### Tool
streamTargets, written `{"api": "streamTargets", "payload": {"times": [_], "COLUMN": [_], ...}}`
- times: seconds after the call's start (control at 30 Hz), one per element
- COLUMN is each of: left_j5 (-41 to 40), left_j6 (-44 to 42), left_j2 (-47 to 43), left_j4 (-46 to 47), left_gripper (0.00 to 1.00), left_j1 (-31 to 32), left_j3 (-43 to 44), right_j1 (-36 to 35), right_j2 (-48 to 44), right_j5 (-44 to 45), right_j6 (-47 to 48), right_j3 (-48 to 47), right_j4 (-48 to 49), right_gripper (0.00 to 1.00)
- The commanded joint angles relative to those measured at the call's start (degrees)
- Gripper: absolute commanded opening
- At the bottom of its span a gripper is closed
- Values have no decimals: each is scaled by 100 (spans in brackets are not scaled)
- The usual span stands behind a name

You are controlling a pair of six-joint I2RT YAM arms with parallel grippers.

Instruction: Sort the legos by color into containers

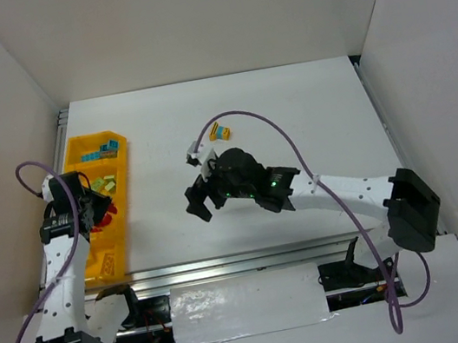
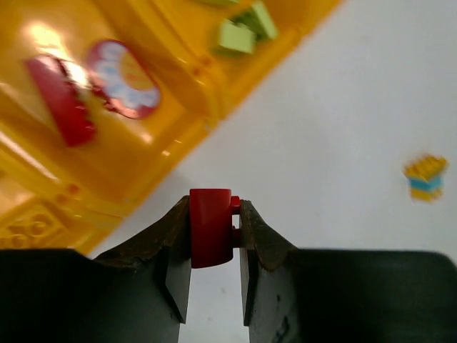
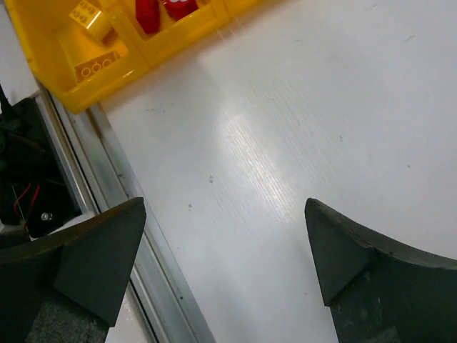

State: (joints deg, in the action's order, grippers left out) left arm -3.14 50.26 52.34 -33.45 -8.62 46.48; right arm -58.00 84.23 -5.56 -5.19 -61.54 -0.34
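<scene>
One yellow-orange tray (image 1: 80, 145) lies on the white surface (image 1: 287, 100). Its far end holds several teal bricks (image 1: 106, 148), too small to count. The next compartment holds three pale green bricks (image 2: 243, 30). The one after holds a red brick (image 2: 61, 100) and a round red piece (image 2: 123, 78), whose pale marking is too blurred to read. The near end holds two yellow bricks (image 3: 93, 64).

One yellow-and-teal clump (image 1: 221, 131) sits well apart from the tray. The left pincer (image 2: 214, 207), at the tray's long edge, is clamped on one red lego (image 2: 209, 239). The right pincer (image 3: 225, 207), off to the tray's side, gapes wide with nothing in it.
</scene>
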Motion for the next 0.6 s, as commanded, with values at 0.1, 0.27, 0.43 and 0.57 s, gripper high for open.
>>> {"api": "streamTargets", "payload": {"times": [0.1,0.27,0.43,0.57], "left_j5": [-2209,-2067,-2209,-1972], "left_j6": [309,353,511,450], "left_j2": [460,1050,1121,1165], "left_j4": [-13,119,426,559], "left_gripper": [0,0,23,63], "left_j1": [-394,-737,-869,-1027], "left_j3": [-42,116,-77,-78], "right_j1": [104,148,210,341], "right_j2": [-1004,-1312,-1470,-1576], "right_j5": [468,477,442,337], "right_j6": [-175,-158,-79,-61], "right_j3": [537,994,1161,1258], "right_j4": [227,262,96,78], "right_gripper": [100,100,100,100]}}
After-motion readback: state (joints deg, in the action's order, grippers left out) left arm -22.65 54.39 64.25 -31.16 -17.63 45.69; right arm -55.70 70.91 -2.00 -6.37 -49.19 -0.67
